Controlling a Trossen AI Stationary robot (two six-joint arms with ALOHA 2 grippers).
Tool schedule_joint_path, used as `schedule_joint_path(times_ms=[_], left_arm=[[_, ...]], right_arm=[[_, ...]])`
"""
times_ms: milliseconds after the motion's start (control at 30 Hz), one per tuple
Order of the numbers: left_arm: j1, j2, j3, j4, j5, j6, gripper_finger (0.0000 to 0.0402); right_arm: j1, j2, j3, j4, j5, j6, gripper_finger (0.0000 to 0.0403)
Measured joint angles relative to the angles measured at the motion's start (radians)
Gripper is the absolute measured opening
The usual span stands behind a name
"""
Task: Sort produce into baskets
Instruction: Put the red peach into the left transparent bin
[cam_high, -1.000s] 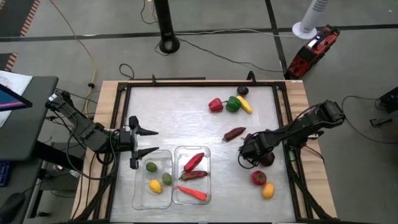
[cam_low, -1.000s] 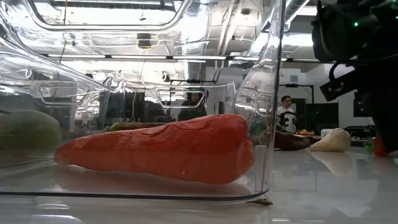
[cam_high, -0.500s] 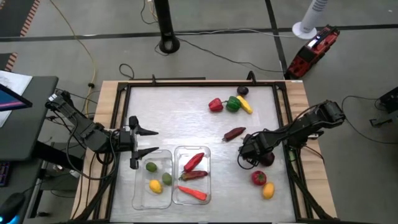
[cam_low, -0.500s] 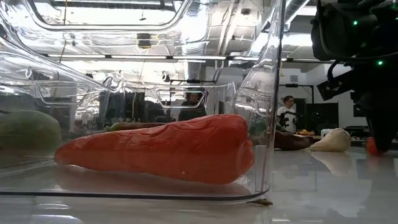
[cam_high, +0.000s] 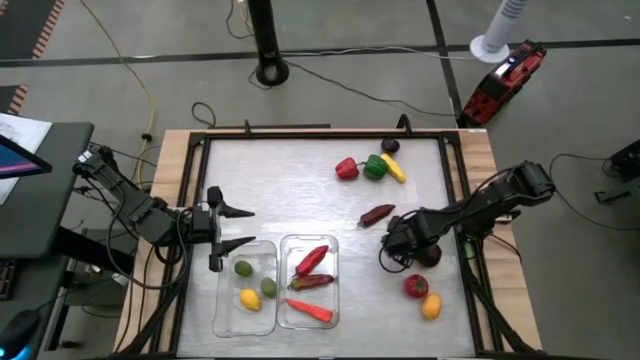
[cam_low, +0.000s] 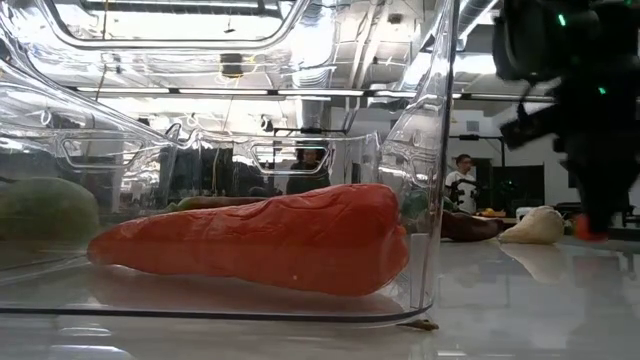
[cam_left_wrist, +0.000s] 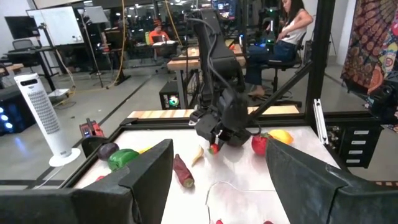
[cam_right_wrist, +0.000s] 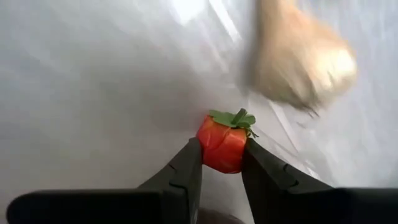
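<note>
My right gripper (cam_right_wrist: 222, 152) is shut on a small red piece of produce (cam_right_wrist: 222, 144) with a green leafy top, right of the two clear baskets (cam_high: 245, 285) (cam_high: 310, 282); it also shows in the left wrist view (cam_left_wrist: 214, 147). The left basket holds green and yellow pieces. The right basket holds red chillies and an orange carrot (cam_low: 260, 238). My left gripper (cam_high: 238, 227) hangs open over the left basket's far left corner with nothing between its fingers. My right gripper pinches the small red piece by its two opposite sides (cam_right_wrist: 208, 149) between its two fingers (cam_right_wrist: 186, 168), just below the green top. The fingers slant down from the table's right. Whether the piece is clear of the table I cannot tell.
A pale garlic-like piece (cam_right_wrist: 298, 62) lies just beyond the held piece. A dark red eggplant (cam_high: 377, 214) lies to the far side. Red, green and yellow peppers (cam_high: 370, 168) cluster at the far edge. A tomato (cam_high: 416, 287) and a lemon (cam_high: 431, 306) lie near right.
My right gripper has closed on the small red piece. In the low view it has shifted a little toward the baskets and slightly up, and the piece has gone with it.
</note>
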Motion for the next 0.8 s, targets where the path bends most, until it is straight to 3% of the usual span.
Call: schedule_joint_path(times_ms=[167, 400, 800], left_arm=[[0.0, 0.0, 0.0, 0.0, 0.0, 0.003, 0.0242], [0.0, 0.0, 0.0, 0.001, 0.0, 0.002, 0.0242], [0.0, 0.0, 0.0, 0.001, -0.007, 0.003, 0.0242]], right_arm=[[0.032, 0.0, 0.102, 0.112, 0.0, -0.034, 0.0124], [0.078, 0.0, 0.217, 0.402, 0.001, -0.169, 0.0124], [0.083, 0.03, 0.237, 0.842, 0.028, -0.379, 0.0124]])
